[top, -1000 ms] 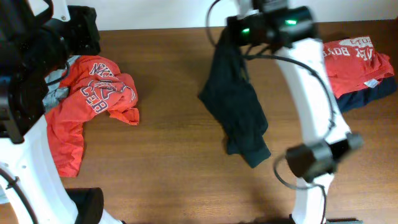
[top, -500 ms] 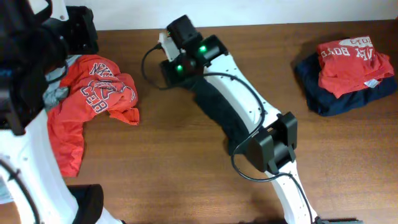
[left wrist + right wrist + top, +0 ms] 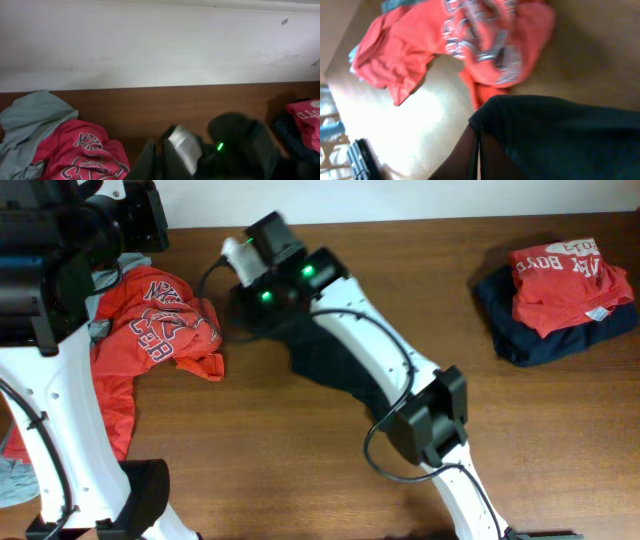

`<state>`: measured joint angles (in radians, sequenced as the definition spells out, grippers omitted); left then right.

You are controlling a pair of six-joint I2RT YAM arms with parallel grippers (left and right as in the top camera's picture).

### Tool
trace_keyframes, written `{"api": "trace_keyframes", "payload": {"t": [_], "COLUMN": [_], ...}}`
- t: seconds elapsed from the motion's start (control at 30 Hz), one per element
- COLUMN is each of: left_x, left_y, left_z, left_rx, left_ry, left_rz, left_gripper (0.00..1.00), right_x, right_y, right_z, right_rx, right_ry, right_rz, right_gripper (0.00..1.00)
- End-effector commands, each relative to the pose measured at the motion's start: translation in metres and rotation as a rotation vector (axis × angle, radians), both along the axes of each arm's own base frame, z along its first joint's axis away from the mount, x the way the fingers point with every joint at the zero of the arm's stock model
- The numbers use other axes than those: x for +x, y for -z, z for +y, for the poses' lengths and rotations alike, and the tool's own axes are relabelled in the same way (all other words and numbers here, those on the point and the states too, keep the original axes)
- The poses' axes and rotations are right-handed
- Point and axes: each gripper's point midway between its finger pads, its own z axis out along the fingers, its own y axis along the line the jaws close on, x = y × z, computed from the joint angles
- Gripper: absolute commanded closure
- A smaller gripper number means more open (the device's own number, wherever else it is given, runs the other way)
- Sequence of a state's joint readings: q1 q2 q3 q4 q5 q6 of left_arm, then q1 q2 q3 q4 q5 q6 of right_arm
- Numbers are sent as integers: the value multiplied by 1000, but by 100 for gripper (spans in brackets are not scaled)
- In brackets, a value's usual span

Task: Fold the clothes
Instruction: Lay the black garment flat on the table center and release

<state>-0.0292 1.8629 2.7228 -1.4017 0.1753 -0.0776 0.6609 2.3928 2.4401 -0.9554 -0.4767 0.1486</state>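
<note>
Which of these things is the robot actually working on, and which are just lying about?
Part of the job:
black T-shirt
crumpled red-orange T-shirt
grey T-shirt next to it
folded red-orange T-shirt
navy T-shirt under that one

Just there:
wooden table
white wall

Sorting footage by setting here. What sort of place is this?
Likely a robotics lab bench: a bare wooden table against a plain white wall, robot arms over a black shirt, a folded stack aside.
</note>
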Motion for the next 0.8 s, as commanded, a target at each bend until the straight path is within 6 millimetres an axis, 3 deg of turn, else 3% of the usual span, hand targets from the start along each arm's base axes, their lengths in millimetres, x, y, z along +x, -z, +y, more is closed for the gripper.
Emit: {"api": "trace_keyframes", "payload": {"t": [0.0,0.07,0.13,0.17,0.3,0.4,0.5,0.63,0.77], "left_x": [-3,-3,-3,-3,2,11,23,42,62], "left_y": [-7,-7,-7,-6,3,21,49,97,151], "left_z": [4,4,4,4,-14,-34,-62,-102,-128], "left_rx": [17,17,16,16,-18,-15,19,79,119], "left_ry": [-5,-5,-5,-4,68,126,208,320,388], "left_rz": [-24,-24,-24,-23,8,55,117,208,304], "left_gripper": [94,93,93,93,93,93,93,93,88], "right_x": [-18,-16,-8,-2,29,49,63,66,59], "right_y": [-27,-26,-28,-29,-46,-57,-56,-42,-33], "right_z": [20,17,4,-5,-61,-119,-192,-272,-319], "right_rx": [25,6,-13,-24,-40,-65,-116,-174,-219], "right_ry": [-43,-28,6,29,162,270,417,560,606], "right_rz": [-68,-74,-79,-79,-62,-32,44,169,238], "right_gripper": [74,31,6,1,1,1,1,1,1]}}
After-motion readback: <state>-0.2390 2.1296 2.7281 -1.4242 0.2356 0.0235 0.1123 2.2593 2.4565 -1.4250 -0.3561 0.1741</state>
